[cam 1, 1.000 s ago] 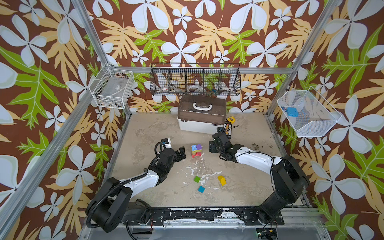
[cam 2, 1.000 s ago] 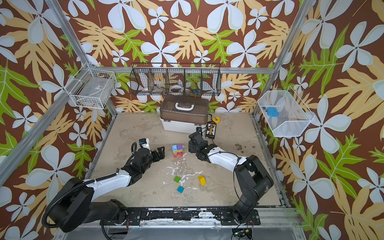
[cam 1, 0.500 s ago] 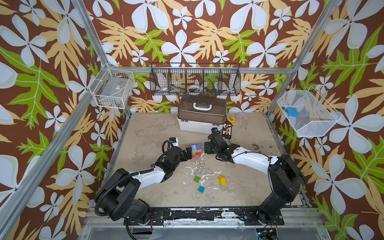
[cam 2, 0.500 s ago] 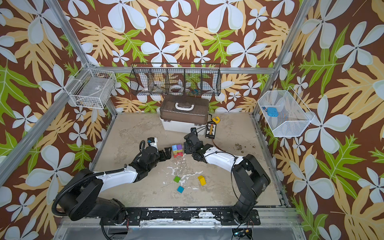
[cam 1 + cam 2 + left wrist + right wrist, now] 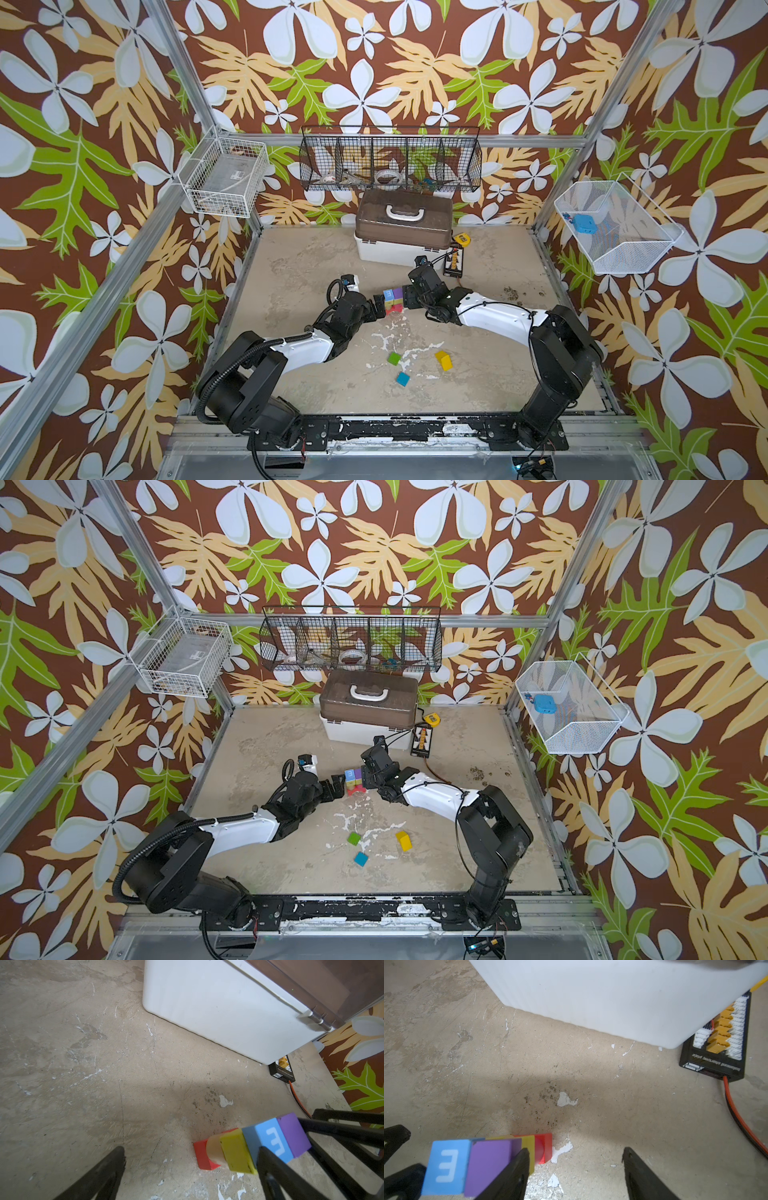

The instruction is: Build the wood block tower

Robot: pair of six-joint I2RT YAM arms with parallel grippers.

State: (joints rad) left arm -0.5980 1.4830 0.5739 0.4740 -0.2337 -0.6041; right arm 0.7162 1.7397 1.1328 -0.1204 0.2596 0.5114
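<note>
Locate the tower [image 5: 392,300] upright at mid-worktop [image 5: 299,270], in front of the white box [image 5: 399,253] with brown lid. Read the stack from the base in the left wrist view: red slab [image 5: 199,1153], tan cylinder [image 5: 214,1150], yellow block [image 5: 236,1151], then blue cube [image 5: 268,1136] and purple cube [image 5: 293,1134] side by side on top. Find the left hand [image 5: 379,305] just beside the tower, on its left in both top views, jaws fully apart and holding nothing, with one finger [image 5: 274,1169] close against the blue cube; contact not resolvable. Find the right hand [image 5: 408,296] just beside the tower on the opposite side, jaws apart with an empty gap, one finger [image 5: 512,1169] overlapping the purple cube in the right wrist view; contact again not resolvable. Note three loose wood blocks nearer the arm bases, well apart from the tower: green cube [image 5: 393,358], loose yellow piece [image 5: 443,360], teal cube [image 5: 402,378]. Note the black charging board [image 5: 454,261] lying just beside the right end of the white box, red-and-black lead [image 5: 729,1101] attached.
</note>
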